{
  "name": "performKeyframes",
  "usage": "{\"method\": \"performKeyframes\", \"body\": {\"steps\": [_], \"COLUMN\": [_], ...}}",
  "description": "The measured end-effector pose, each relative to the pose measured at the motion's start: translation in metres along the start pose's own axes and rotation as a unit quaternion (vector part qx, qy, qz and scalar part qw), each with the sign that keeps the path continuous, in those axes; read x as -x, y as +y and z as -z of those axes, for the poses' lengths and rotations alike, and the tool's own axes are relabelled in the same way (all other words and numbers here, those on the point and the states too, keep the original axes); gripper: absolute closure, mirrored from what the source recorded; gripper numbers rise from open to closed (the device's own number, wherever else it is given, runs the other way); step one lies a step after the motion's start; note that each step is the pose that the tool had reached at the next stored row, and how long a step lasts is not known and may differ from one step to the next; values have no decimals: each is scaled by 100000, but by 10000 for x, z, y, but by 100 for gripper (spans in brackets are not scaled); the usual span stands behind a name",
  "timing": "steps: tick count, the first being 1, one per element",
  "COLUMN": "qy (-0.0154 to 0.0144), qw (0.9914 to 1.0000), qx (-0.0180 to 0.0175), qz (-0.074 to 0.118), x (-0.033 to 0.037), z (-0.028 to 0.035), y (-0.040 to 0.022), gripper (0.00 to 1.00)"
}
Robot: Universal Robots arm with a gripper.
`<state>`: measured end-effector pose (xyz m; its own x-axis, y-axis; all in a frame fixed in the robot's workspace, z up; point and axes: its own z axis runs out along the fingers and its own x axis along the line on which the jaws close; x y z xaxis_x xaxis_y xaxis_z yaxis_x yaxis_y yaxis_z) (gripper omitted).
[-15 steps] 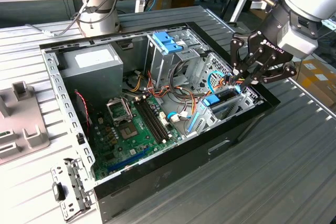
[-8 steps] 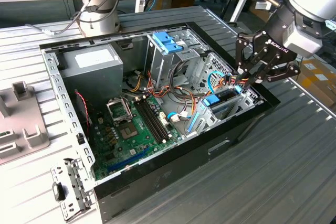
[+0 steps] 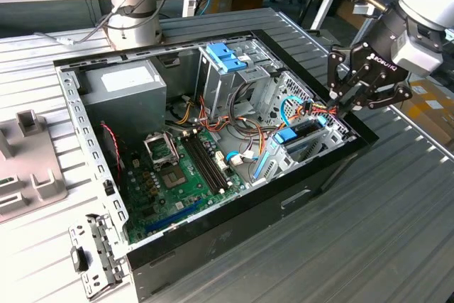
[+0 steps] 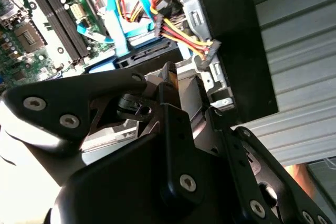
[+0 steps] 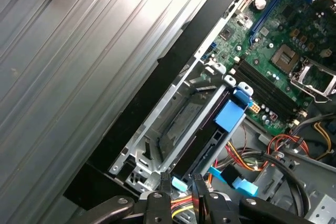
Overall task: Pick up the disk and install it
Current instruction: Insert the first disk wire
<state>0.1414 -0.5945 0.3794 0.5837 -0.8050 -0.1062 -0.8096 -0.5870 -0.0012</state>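
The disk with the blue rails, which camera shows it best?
The first wrist view: the disk lies edge-on along its length in the metal bay, blue tab clear. The exterior view shows it small in the case corner near the gripper. The second wrist view shows a sliver behind the fingers.

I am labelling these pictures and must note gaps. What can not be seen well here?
- The disk: in the first wrist view its body is hidden by the drive cage.
- The gripper: in the exterior view the fingertips merge with the cables, so the grip is unclear.

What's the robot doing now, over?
Tool hovering above case's corner, empty. Disk seated in its bay. Red-yellow cables bunched just beneath the tool.
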Motion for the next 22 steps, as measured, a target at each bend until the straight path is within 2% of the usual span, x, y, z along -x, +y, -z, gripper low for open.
{"method": "performKeyframes", "body": {"steps": [9, 14, 19, 22], "qy": [51, 54, 56, 94], "qw": [99999, 99980, 99969, 99951], "qx": [90, 248, 305, 403], "qz": [505, 1960, 2471, 3110], "x": [-121, -125, -79, -86], "z": [-78, -96, -110, -143], "y": [-154, -172, -213, -235], "gripper": [70, 70, 70, 70]}}
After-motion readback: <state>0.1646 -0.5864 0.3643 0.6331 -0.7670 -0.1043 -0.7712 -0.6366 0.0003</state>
